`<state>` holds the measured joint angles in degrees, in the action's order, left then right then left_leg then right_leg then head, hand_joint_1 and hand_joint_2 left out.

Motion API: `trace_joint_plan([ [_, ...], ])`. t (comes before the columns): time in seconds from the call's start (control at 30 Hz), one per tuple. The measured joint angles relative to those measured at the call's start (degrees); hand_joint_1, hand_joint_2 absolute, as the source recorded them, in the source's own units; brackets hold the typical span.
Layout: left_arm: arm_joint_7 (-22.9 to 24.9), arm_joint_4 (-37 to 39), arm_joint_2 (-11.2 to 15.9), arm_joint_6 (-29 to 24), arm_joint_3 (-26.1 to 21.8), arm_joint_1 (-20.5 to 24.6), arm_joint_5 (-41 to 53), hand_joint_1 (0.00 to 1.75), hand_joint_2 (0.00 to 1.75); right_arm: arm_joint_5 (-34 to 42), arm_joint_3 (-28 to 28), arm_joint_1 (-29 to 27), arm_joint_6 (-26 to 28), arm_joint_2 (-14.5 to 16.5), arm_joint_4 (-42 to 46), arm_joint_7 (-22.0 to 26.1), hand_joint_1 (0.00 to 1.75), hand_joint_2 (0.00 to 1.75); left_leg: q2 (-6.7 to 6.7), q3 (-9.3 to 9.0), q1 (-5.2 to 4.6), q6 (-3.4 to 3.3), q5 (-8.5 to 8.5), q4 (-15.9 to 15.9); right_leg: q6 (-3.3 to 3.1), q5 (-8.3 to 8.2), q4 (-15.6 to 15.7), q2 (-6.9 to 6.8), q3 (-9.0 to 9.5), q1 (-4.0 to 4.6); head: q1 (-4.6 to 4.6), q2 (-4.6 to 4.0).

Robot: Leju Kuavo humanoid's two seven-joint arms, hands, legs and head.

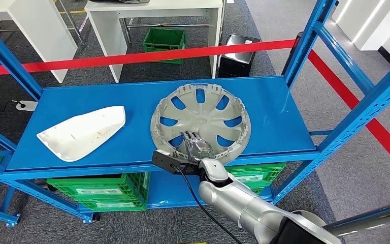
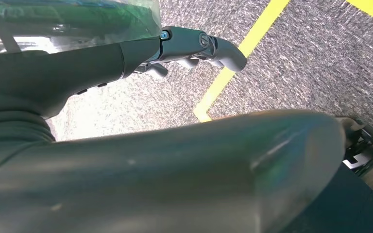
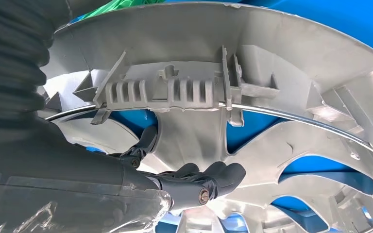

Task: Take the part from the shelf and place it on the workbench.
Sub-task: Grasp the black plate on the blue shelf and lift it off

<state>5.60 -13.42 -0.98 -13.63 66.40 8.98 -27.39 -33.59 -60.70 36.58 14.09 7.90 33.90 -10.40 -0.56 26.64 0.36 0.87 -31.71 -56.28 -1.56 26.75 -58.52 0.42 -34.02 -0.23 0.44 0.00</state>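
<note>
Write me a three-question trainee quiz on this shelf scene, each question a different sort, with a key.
1. True or false: the silver wheel cover lies on the blue shelf with its ribbed inner side up.
2. Multiple choice: the right hand is at A) the white part, B) the near rim of the wheel cover, C) the green crate below.
3. Fill in: on the shelf, the white part lies to the ____ of the wheel cover in the head view.

Key: 1 true. 2 B; the right wrist view shows its fingers against a spoke by the rim. 3 left, apart from it.
</note>
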Motion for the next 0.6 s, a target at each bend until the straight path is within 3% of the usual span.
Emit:
trace_joint_plan([
  [0.47, -0.22, 0.00, -0.07, 0.01, -0.02, 0.00, 0.00, 0.00, 0.00, 1.17, 0.09, 0.21, -0.82, -0.01, 0.00, 0.04, 0.00, 1.75, 0.00, -0.03, 0.00, 0.00, 0.00, 0.00, 0.00, 0.00, 0.00, 0.00, 0.03, 0.00, 0.00, 0.00],
  [0.5, -0.22, 0.00, -0.07, 0.01, -0.02, 0.00, 0.00, 0.00, 0.00, 1.23, 0.09, 0.23, -0.84, -0.01, 0.00, 0.04, 0.08, 1.75, 0.00, -0.03, 0.00, 0.00, 0.00, 0.00, 0.00, 0.00, 0.00, 0.00, 0.03, 0.00, 0.00, 0.00],
  [0.6, -0.24, 0.00, -0.08, 0.00, -0.02, 0.00, 0.00, 0.00, 0.00, 1.49, 0.09, 0.30, -0.96, -0.01, 0.00, 0.04, 1.39, 1.75, 0.00, -0.04, 0.00, 0.00, 0.00, 0.00, 0.00, 0.00, 0.00, 0.00, 0.04, 0.00, 0.00, 0.00],
])
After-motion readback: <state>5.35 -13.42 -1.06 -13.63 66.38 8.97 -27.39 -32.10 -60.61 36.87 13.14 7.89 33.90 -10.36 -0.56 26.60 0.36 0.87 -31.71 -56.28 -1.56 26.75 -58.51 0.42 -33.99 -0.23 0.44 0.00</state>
